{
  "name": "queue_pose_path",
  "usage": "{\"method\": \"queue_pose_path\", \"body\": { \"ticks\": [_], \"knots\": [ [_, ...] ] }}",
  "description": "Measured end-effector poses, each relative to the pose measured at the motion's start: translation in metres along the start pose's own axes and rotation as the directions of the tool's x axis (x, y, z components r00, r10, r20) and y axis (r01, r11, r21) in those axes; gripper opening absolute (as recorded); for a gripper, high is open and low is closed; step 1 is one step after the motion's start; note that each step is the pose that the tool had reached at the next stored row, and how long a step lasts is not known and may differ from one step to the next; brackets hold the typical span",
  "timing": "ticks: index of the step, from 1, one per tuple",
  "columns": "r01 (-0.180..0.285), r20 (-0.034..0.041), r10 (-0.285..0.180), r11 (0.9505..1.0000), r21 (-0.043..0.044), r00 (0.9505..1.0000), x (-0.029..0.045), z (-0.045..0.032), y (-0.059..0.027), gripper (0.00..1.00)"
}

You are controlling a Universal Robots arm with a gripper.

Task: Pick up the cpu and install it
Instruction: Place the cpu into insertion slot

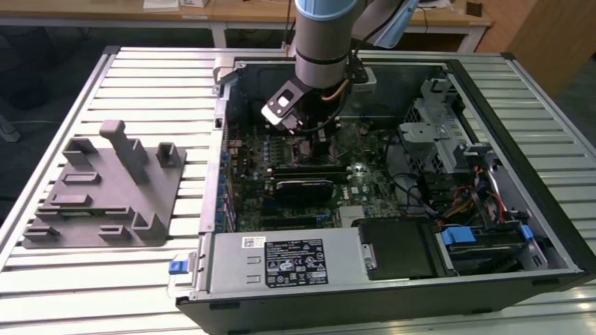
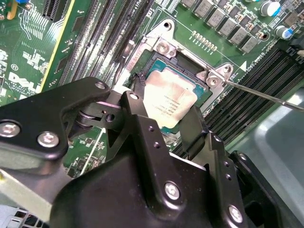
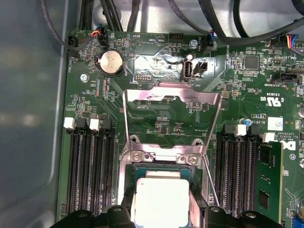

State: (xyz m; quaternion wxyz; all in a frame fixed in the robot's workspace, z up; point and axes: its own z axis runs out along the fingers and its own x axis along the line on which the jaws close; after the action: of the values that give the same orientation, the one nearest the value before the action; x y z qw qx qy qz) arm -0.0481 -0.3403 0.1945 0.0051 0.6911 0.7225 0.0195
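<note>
Hanging right over the middle of the board [image 3: 85,95], inside the open case [image 1: 391,296], the claw [image 2: 166,118] has the cpu [image 2: 168,102] between its two black fingers [image 2: 194,128]. The cpu is not off to any side of the claw. It is straight under it, flat, with its shiny top up. It is a bit longer one way than the other, and its edges run even with the edges of the socket [image 3: 156,167]. The socket is right under the cpu, so the only way to go from here is down. In both wrist views the fingers are closed just as wide as the cpu, one on each of two facing edges, and they press on it and hold it. They touch nothing else that I can see. The cpu looks very low in the socket, maybe already lying in it, but I cannot tell that for sure from these views. The metal plate [image 3: 171,90] that shuts over the socket is flipped open and lies back on the board, away from the claw. The thin lever [image 2: 261,95] sticks out beside the socket, clear of the fingers. The dark slots [image 3: 88,166] run along both sides of the socket.
</note>
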Motion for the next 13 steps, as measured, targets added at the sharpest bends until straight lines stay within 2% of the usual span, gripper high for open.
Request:
{"method": "queue_pose_path", "body": {
  "ticks": [13],
  "knots": [
    [-0.001, -0.0040, 0.001, 1.0000, 0.0000, 1.0000, -0.0010, 0.0010, -0.0001, 0.54]
  ]
}}
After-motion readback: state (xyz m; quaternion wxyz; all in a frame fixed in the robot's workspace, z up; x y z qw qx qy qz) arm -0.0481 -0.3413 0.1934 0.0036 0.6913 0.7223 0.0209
